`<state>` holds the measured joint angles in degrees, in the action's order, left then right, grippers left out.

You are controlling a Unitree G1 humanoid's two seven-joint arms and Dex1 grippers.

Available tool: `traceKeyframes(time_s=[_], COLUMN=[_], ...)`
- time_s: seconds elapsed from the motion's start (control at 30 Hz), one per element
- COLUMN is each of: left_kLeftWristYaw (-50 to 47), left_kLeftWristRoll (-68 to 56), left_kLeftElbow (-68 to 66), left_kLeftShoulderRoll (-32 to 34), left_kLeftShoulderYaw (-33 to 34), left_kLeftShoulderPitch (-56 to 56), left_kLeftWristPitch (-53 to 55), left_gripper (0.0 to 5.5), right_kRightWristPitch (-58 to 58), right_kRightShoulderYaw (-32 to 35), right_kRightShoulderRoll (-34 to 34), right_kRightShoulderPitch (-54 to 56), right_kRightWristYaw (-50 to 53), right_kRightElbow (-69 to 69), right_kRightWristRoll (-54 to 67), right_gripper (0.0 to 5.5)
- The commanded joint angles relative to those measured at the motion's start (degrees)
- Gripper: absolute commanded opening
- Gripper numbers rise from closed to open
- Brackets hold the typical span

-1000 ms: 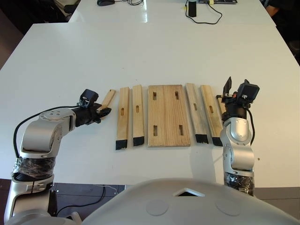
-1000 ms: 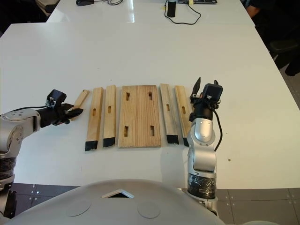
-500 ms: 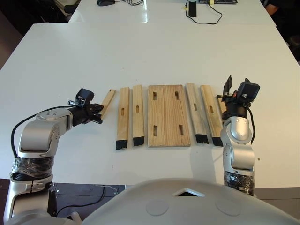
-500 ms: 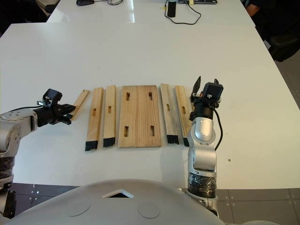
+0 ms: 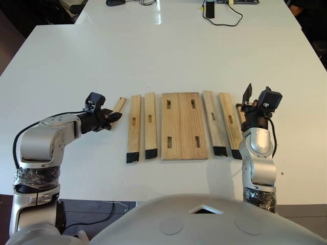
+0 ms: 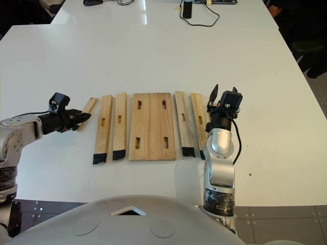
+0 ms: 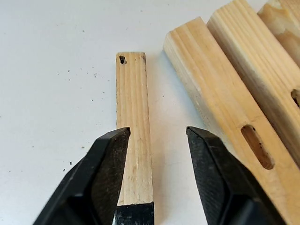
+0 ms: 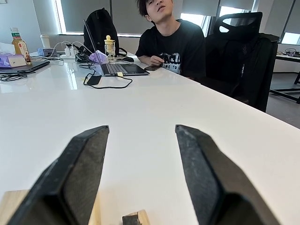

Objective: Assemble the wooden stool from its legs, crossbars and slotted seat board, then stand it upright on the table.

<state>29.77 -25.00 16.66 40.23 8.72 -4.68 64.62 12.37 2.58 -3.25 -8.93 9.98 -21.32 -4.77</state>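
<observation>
The near end of the left crossbar (image 7: 132, 117) is cut off beneath the left pincer (image 7: 157, 140). Its fingers stand wide apart on either side of the bar, gripping nothing, though one may brush its edge. The right pincer (image 8: 140, 131), raised beside the outermost right leg (image 5: 230, 124), also gapes empty and hides most of a small wood piece (image 8: 136, 218). The slotted seat board (image 5: 184, 125) lies flat on the worktop (image 5: 168, 61), just beside the inner left leg (image 5: 150, 124). A black cable (image 5: 225, 18) lies far beyond.
</observation>
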Motion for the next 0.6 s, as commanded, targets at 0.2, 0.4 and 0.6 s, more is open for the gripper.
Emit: traceKeyframes(time_s=[0.2, 0.4, 0.6], left_kLeftWristYaw=[-0.94, 1.09, 1.26], left_kLeftWristRoll=[1.47, 2.12, 4.41], left_kLeftElbow=[-2.21, -4.02, -6.67], left_kLeftShoulderRoll=[0.96, 1.81, 2.2], left_kLeftShoulderYaw=[-0.46, -2.21, -3.11], left_kLeftShoulderPitch=[-0.78, 1.85, 4.01], left_kLeftWristPitch=[-0.44, -1.78, -5.8], left_gripper=[3.44, 3.44, 3.0], right_kRightWristPitch=[0.22, 0.38, 0.61], right_kRightShoulderYaw=[-0.01, 0.07, 0.11], right_kRightShoulderRoll=[-0.35, -0.09, 0.21], right_kRightShoulderPitch=[-0.67, -0.37, -0.19], right_kRightWristYaw=[0.4, 0.32, 0.05], right_kRightElbow=[0.45, 0.56, 0.57], right_kRightWristRoll=[-0.35, -0.28, -0.25], right_gripper=[2.61, 2.61, 2.61])
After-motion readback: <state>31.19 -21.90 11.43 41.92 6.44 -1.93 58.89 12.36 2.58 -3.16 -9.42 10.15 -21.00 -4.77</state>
